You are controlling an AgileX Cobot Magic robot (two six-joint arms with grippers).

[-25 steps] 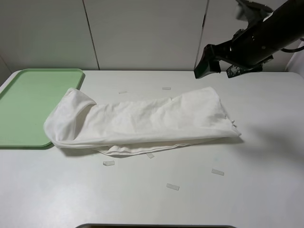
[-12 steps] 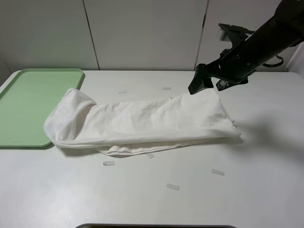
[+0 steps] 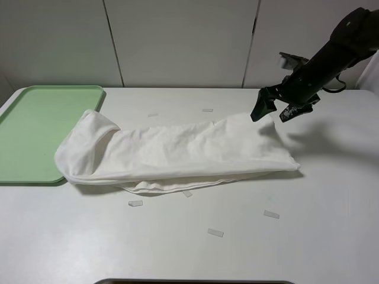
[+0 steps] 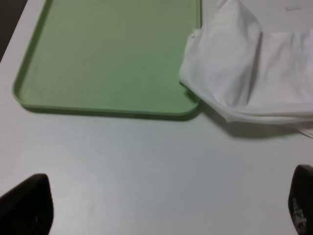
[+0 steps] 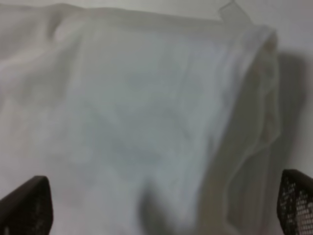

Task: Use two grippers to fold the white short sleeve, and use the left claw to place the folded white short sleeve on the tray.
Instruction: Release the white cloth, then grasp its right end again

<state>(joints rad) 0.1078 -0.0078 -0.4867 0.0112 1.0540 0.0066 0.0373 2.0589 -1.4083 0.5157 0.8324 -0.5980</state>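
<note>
The white short sleeve lies folded into a long band across the middle of the table. Its left end rests against the right rim of the green tray. My right gripper is open and hovers just above the band's far right end. In the right wrist view the cloth fills the picture between the spread fingertips of the right gripper. My left gripper is open and empty over bare table, near the tray and the shirt's left end. The left arm is outside the high view.
Small pale tape strips lie on the table in front of the shirt and behind it. A white panelled wall stands behind the table. A dark edge shows at the table's front.
My right gripper has come down from above the table's back edge to the far right end of the shirt. The shirt and tray have not moved.
</note>
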